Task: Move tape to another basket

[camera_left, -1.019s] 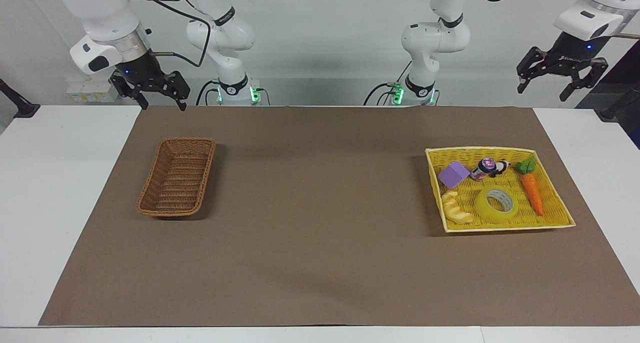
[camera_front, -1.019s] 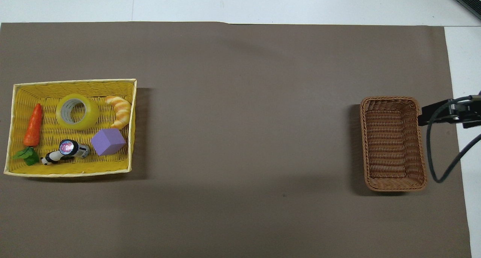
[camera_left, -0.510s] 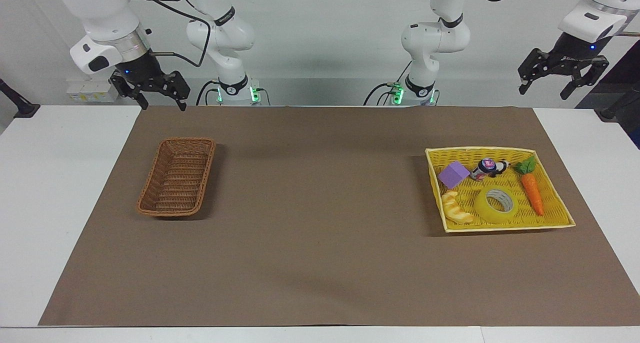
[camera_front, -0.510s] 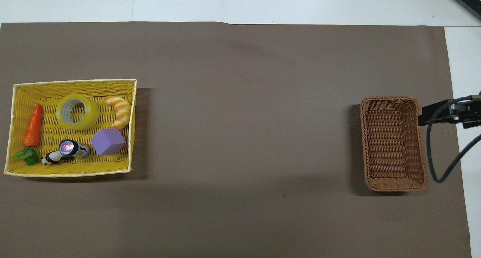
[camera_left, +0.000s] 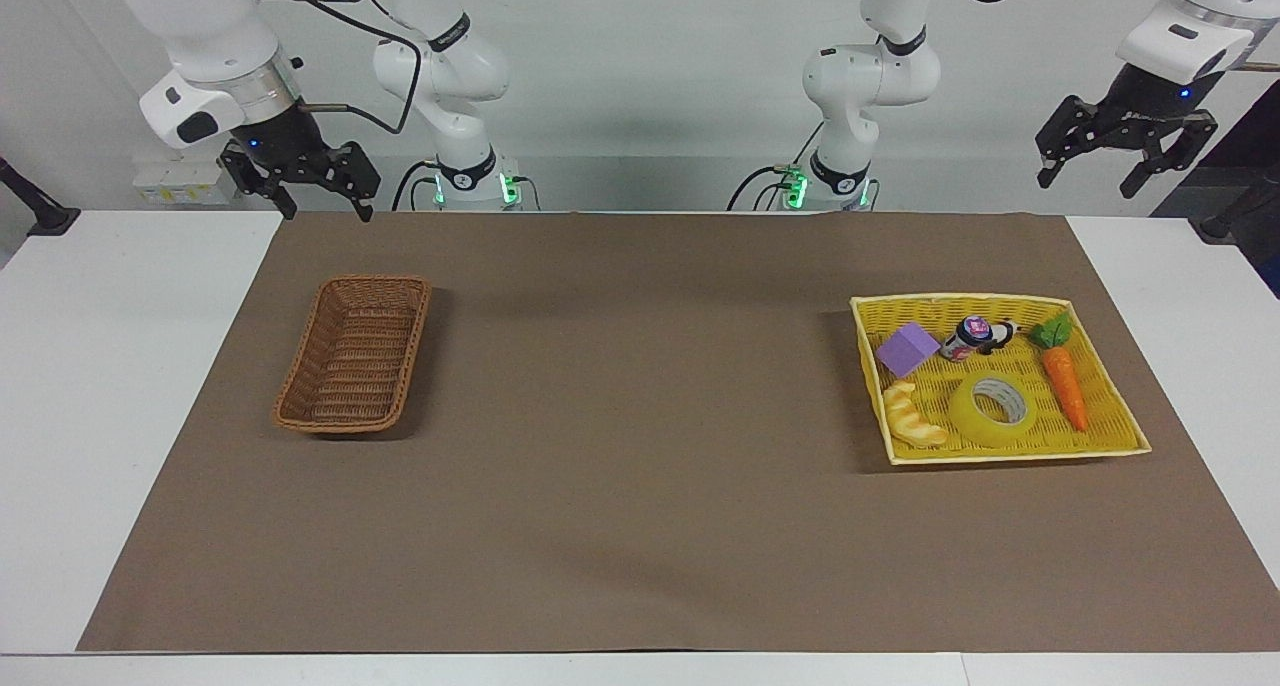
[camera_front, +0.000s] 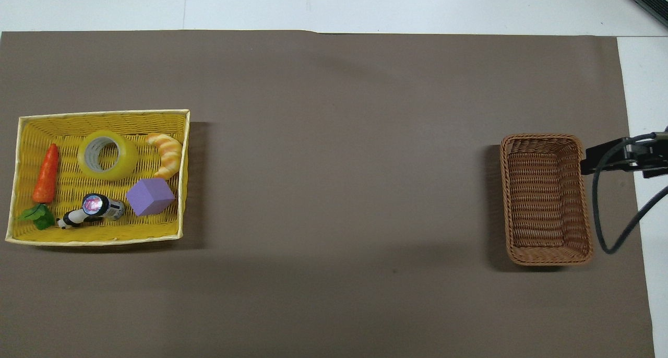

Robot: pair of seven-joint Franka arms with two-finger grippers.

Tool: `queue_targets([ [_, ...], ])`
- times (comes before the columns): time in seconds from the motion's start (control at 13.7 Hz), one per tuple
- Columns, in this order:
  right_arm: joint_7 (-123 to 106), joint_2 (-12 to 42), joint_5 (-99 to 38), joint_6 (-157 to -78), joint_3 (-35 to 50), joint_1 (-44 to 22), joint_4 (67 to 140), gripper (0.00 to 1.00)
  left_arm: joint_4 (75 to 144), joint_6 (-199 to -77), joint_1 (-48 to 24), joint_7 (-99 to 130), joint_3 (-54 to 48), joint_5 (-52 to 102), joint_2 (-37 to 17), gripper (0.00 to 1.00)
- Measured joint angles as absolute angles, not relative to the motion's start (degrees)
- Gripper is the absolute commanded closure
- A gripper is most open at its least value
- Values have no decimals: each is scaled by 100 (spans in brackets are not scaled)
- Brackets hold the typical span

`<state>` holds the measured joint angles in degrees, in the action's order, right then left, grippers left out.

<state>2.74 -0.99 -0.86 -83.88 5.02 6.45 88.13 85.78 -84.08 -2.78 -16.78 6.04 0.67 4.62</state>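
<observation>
The yellow tape [camera_left: 990,412] lies flat in the yellow woven tray [camera_left: 955,299], between a croissant and a carrot. It also shows in the overhead view [camera_front: 107,155]. The brown wicker basket [camera_left: 355,358] stands empty toward the right arm's end of the table, and shows in the overhead view [camera_front: 544,201]. My left gripper [camera_left: 1085,182] hangs open and empty, high over the table's edge at the left arm's end. My right gripper [camera_left: 328,207] hangs open and empty over the mat's edge near the basket. Only part of it shows in the overhead view [camera_front: 623,159].
The tray [camera_front: 104,112] also holds a toy croissant [camera_front: 166,153], a purple block [camera_front: 149,197], a carrot [camera_front: 46,174] and a small can with a panda figure [camera_front: 94,210]. A brown mat [camera_left: 640,526] covers the table.
My left gripper has hardly moved. The right gripper and all the objects have not moved.
</observation>
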Motion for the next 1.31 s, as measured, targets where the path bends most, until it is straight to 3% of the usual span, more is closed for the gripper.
queue_targets([
  [1.31, 274, -99, -86, -8388, 502, 645, 8813, 0, 8659, -8749, -277, -1678, 608, 67, 439, 0],
])
